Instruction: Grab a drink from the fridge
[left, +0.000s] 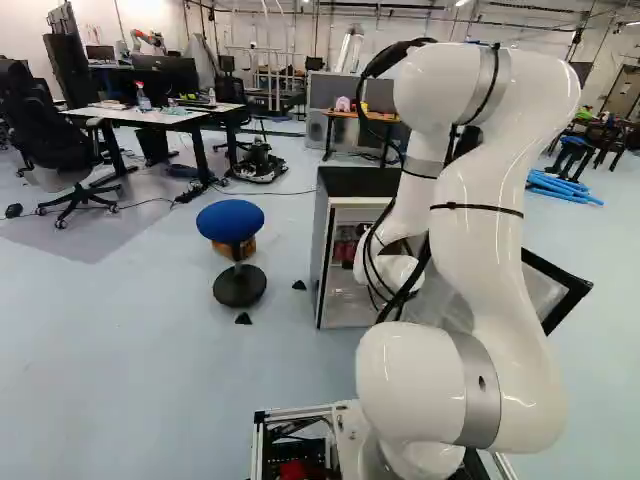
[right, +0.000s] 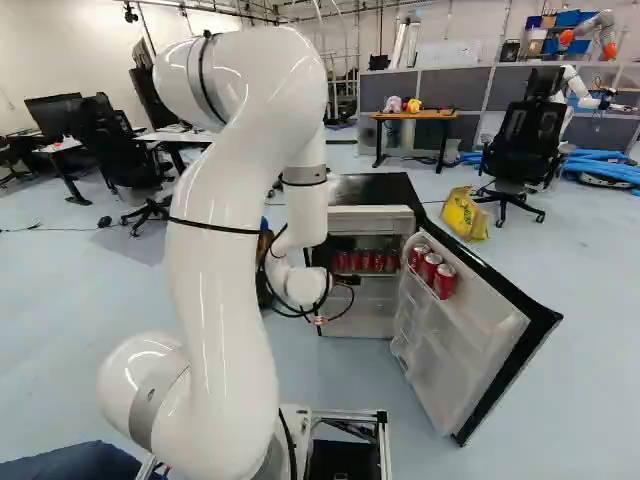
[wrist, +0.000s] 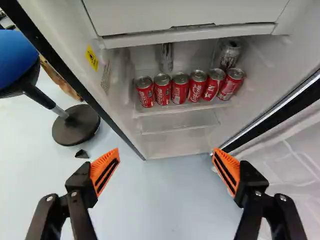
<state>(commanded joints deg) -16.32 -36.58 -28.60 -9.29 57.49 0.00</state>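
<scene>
Facing the open fridge (right: 370, 188), we held our gripper (right: 345, 282) spread wide; inside, six red cans (wrist: 179, 89) lined a shelf (wrist: 175, 109) ahead of its fingers.

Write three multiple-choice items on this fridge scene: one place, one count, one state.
1. In the left base view, the blue-seated stool stands:
A) left of the black-topped fridge
B) right of it
C) on it

2. Red metal cans in the inner shelf's front row:
A) four
B) nine
C) six

3. The black gripper with orange pads is:
A) shut on a can
B) open
C) shut, empty

1 A: floor shows between stool and fridge.
2 C: the wrist view shows six red cans.
3 B: its fingers stand wide apart.
</scene>
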